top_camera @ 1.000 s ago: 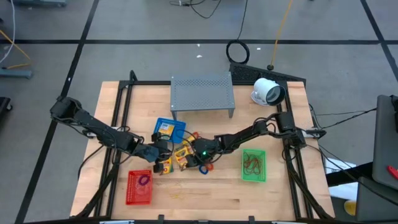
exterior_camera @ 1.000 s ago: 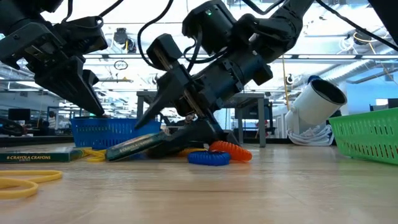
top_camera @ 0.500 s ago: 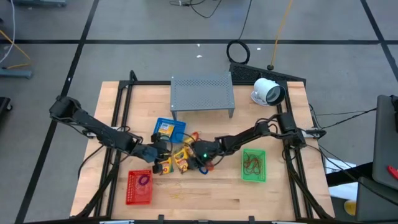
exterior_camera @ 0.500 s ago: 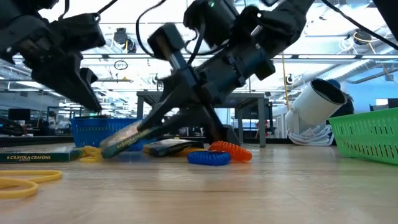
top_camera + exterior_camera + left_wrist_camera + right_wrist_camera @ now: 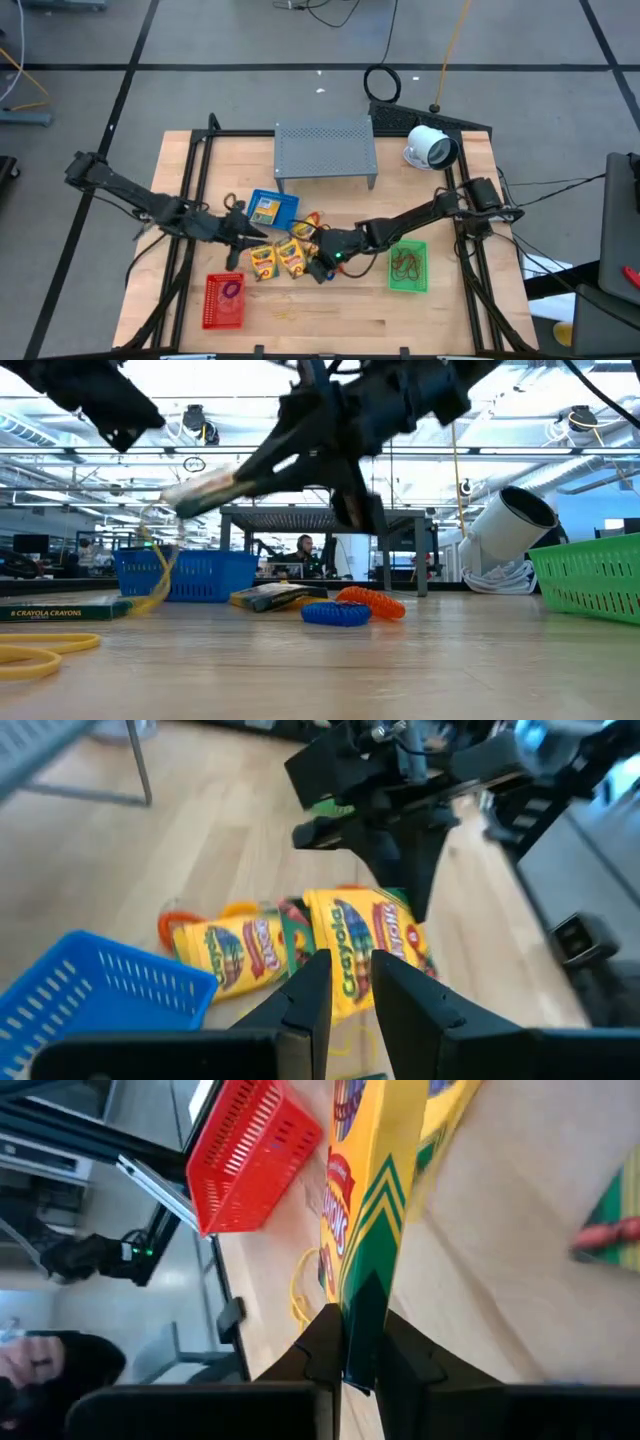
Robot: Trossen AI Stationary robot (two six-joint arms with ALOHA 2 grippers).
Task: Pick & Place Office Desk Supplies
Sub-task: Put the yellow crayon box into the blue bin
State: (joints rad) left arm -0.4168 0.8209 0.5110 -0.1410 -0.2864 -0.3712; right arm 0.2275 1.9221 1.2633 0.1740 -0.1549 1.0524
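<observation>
My right gripper (image 5: pixel 360 1330) is shut on a yellow crayon pack (image 5: pixel 212 490), which is off the table; from above the pack (image 5: pixel 292 257) shows just left of the gripper (image 5: pixel 318 263). A second pack (image 5: pixel 262 262) lies flat beside it. My left gripper (image 5: pixel 350 970), fingers nearly together, hovers left of both packs (image 5: pixel 240 236). A thin yellow rubber band (image 5: pixel 158 572) hangs under it, its lower end on the table. Another pack lies in the blue basket (image 5: pixel 283 210). Orange (image 5: pixel 372 603) and blue (image 5: pixel 335 614) coiled bands lie on the wood. My left gripper seems to hold the yellow rubber band: a faint yellow strand (image 5: pixel 350 1038) shows between its fingers. The place of contact itself does not show. The band hangs slack below the fingers, its lower end (image 5: pixel 142 606) on the table. My right gripper pinches one end of the crayon pack (image 5: pixel 366 1285) between its two fingers, one on each broad face. The fingers slant down from the table's right side and lie along the pack. The pack is lifted clear and juts out leftward, nearly level (image 5: pixel 190 495).
A red basket (image 5: pixel 223 302) stands near the front left and a green basket (image 5: pixel 407 266) at the right, just in front of my right arm. The grey perforated stand (image 5: pixel 326 152) and a white round device (image 5: pixel 431 148) are at the back. A loose yellow loop (image 5: pixel 30 652) lies near the front edge.
My right gripper has shut on the crayon pack, rolled, and risen with it while drifting toward the near edge; the pack has gone from lying on the table to lifted clear. My left gripper has risen and drawn back leftward, and the yellow band's upper part has come up with it.
</observation>
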